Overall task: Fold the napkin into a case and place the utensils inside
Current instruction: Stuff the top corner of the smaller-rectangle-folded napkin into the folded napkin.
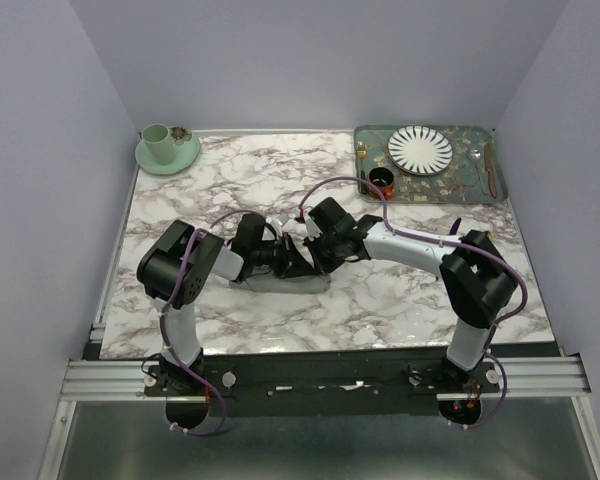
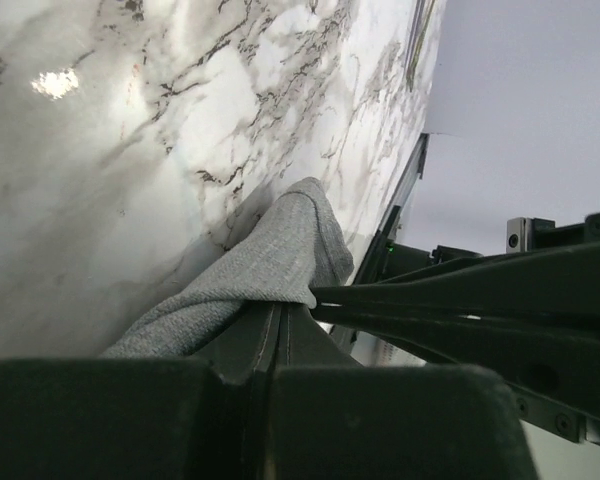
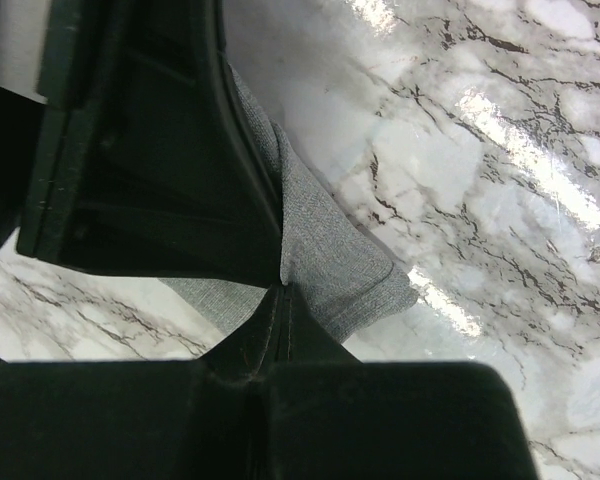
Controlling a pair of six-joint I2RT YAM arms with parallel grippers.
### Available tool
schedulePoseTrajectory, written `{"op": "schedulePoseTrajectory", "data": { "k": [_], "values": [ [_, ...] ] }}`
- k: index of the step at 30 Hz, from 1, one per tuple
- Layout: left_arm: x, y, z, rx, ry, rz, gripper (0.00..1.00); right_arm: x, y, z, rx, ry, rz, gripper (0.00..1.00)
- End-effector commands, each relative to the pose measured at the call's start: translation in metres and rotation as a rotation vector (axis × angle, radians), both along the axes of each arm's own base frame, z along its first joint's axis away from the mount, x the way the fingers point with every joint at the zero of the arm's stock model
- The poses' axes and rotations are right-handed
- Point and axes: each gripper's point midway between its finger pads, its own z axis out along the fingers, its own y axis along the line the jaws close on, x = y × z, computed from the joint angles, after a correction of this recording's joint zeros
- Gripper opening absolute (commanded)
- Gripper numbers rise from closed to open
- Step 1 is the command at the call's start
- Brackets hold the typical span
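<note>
Top view: we find the plain mid-grey cloth napkin [image 1: 285, 283] folded into a long strip mid-way on the white marble surface [image 1: 400, 300], beneath both arms. No case is formed yet. The slim utensils [image 1: 491, 168] lie on the green patterned tray [image 1: 435, 196], well apart from the napkin.

Left wrist view: the left fingers [image 2: 250, 345] are pressed together, pinching a napkin fold.

Right wrist view: the right fingers [image 3: 265, 335] are likewise closed on the cloth.

We judge the folding to be in hand, with the utensils not yet inserted.

Glossy white marble table [image 1: 260, 180], pale lilac walls [image 1: 310, 60], aluminium rail [image 1: 110, 378] nearside
</note>
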Motion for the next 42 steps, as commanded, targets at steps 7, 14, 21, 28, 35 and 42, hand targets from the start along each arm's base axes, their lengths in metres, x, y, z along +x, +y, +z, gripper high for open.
{"op": "schedulePoseTrajectory", "data": {
  "k": [7,14,21,28,35,42],
  "values": [
    [-0.004,0.027,0.046,0.035,-0.161,-0.047,0.34,0.001,-0.019,-0.026,-0.092,0.057,-0.062,0.01],
    [0.001,0.049,0.027,0.186,-0.22,-0.088,0.46,0.002,-0.011,-0.012,-0.045,0.049,-0.048,0.01],
    [0.007,0.071,0.033,0.221,-0.317,-0.183,0.53,-0.004,-0.006,-0.007,-0.016,0.073,-0.009,0.02],
    [0.023,0.115,0.059,0.248,-0.548,-0.212,0.55,-0.004,0.0,0.017,0.043,0.093,-0.006,0.41],
    [-0.002,0.13,0.077,0.306,-0.978,-0.462,0.53,0.014,0.002,0.049,0.162,0.123,-0.012,0.5],
    [-0.015,0.121,0.063,0.374,-1.245,-0.687,0.5,0.034,0.023,0.049,0.236,0.168,0.033,0.45]
  ]
}}
